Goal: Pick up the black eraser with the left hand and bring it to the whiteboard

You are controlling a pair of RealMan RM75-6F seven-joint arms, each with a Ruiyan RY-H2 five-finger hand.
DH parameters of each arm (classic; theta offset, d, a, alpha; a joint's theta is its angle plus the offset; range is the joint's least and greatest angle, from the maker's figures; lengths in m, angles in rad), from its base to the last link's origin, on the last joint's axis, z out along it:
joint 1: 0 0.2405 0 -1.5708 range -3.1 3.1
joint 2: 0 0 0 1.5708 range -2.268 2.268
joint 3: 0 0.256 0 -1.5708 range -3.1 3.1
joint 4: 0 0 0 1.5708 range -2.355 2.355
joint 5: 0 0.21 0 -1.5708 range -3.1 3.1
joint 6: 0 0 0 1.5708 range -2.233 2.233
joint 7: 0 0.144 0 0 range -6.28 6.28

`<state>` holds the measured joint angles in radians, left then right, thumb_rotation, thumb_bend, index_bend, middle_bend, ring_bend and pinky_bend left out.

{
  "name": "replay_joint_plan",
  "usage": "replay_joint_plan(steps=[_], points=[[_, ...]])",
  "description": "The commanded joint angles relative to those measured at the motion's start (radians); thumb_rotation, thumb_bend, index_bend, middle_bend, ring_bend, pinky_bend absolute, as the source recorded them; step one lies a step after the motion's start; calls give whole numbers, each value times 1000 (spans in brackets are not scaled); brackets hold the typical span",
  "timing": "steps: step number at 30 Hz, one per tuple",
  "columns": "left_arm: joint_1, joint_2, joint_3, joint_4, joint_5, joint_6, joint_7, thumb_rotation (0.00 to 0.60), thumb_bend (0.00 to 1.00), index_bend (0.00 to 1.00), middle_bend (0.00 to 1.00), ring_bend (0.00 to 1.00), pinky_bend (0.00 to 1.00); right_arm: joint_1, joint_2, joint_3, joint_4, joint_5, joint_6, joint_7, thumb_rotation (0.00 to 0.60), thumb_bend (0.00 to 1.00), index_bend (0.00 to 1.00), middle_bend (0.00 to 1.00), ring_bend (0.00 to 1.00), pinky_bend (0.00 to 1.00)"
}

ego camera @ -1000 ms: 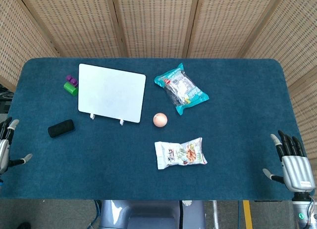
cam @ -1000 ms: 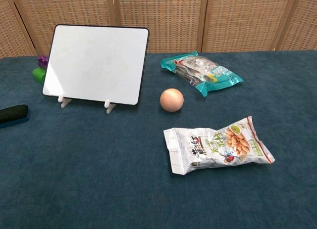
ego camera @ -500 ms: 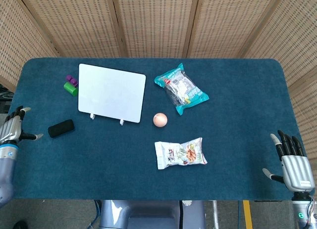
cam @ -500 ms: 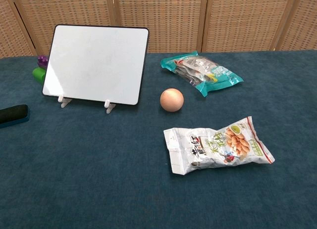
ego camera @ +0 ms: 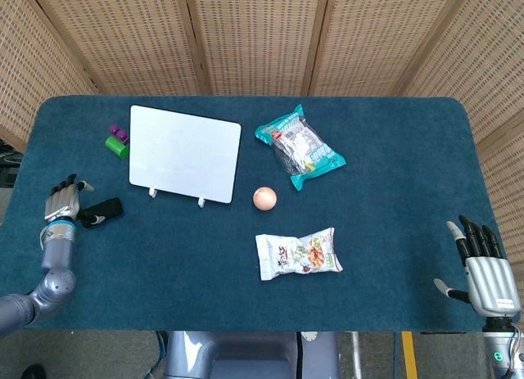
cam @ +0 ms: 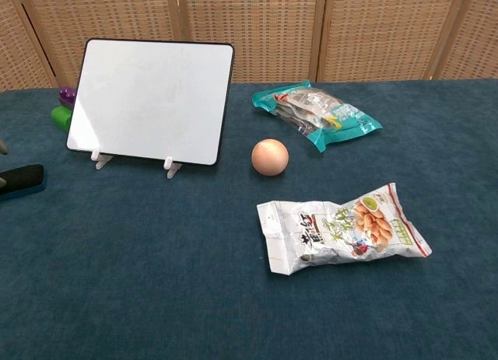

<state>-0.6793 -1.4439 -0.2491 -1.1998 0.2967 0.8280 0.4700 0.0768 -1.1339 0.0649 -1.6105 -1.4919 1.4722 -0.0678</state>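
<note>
A: Small black oblong eraser lies flat on the blue cloth-covered counter, near its left edge, a little in front and left of the white rectangular whiteboard propped on its feet.

B: Left hand?

A: Just beside the eraser's left end; thumb tip at or on it, contact unclear; fingers apart, nothing held.

B: Handling?

A: Likely light, slightly soft; take it across the long sides, mid-length.

B: Right hand?

A: Fingers spread, empty, far right edge.
</note>
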Motion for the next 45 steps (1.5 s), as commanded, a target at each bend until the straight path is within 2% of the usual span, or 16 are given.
replay_joint_plan(steps=[1, 8, 22, 29, 36, 41, 45], points=[[-18, -7, 0, -16, -37, -1, 24, 600, 92, 314, 0, 0, 0, 0, 1, 0, 1, 0, -1, 4, 600, 53, 18, 0, 0, 0], [-40, 9, 15, -66, -123, 53, 91, 600, 93, 326, 0, 0, 0, 1, 3, -1, 3, -3, -3, 13, 600, 53, 19, 0, 0, 0], [-61, -60, 17, 39, -177, 19, 117, 600, 114, 368, 0, 0, 0, 1, 3, -2, 4, -3, -2, 14, 600, 53, 19, 0, 0, 0], [-55, -69, 9, 51, -157, 20, 103, 600, 235, 503, 0, 0, 0, 2, 3, -2, 4, -3, -2, 14, 600, 53, 19, 0, 0, 0], [-18, -36, -2, -8, -34, 63, 23, 600, 252, 528, 0, 0, 0, 2, 2, -2, 4, -3, -2, 13, 600, 53, 19, 0, 0, 0], [31, 0, -2, -102, 154, 158, -76, 600, 249, 528, 0, 0, 0, 2, 2, -2, 4, -3, -1, 11, 600, 53, 19, 0, 0, 0], [72, 12, 3, -175, 377, 302, -168, 600, 243, 528, 0, 0, 0, 1, 2, -2, 4, -3, -1, 10, 600, 53, 19, 0, 0, 0]])
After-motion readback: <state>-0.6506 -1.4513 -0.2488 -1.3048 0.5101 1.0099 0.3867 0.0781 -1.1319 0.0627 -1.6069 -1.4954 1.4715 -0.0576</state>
